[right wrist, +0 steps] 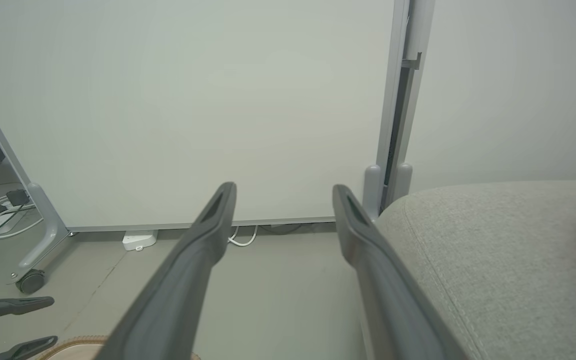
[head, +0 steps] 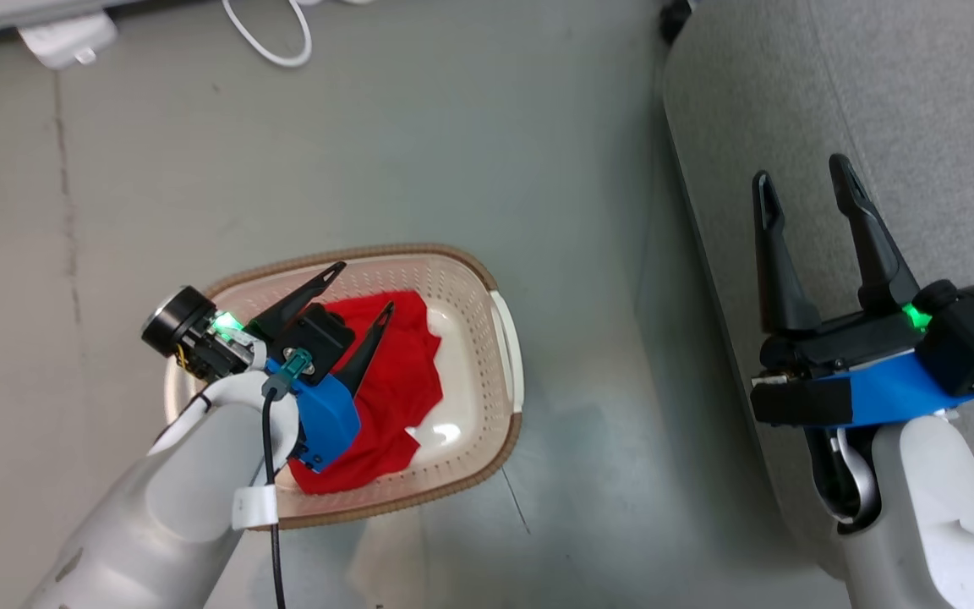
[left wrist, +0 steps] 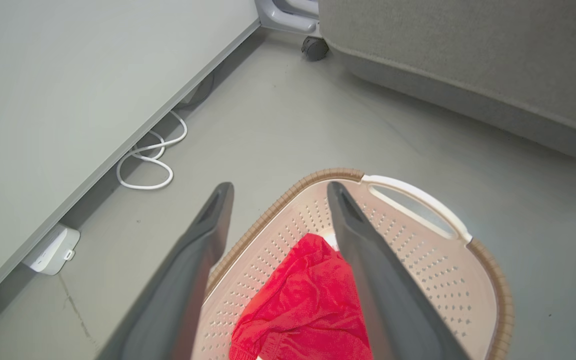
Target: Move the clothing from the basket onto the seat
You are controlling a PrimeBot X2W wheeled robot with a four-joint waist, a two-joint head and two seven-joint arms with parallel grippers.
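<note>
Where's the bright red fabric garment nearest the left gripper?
The red garment lies crumpled inside the cream perforated basket, lower left in the head view, under the open left gripper.

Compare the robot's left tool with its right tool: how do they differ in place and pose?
The left tool hangs over the basket and the red clothing; the right tool is over the edge of the seat. In the head view the left tool slants rightward; the right tool points nearly straight up. Both are open and hold nothing.

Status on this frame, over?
Left gripper open, poised over basket. Right gripper open, empty, at seat edge. Red garment in basket, ungripped. No obstruction seen.
</note>
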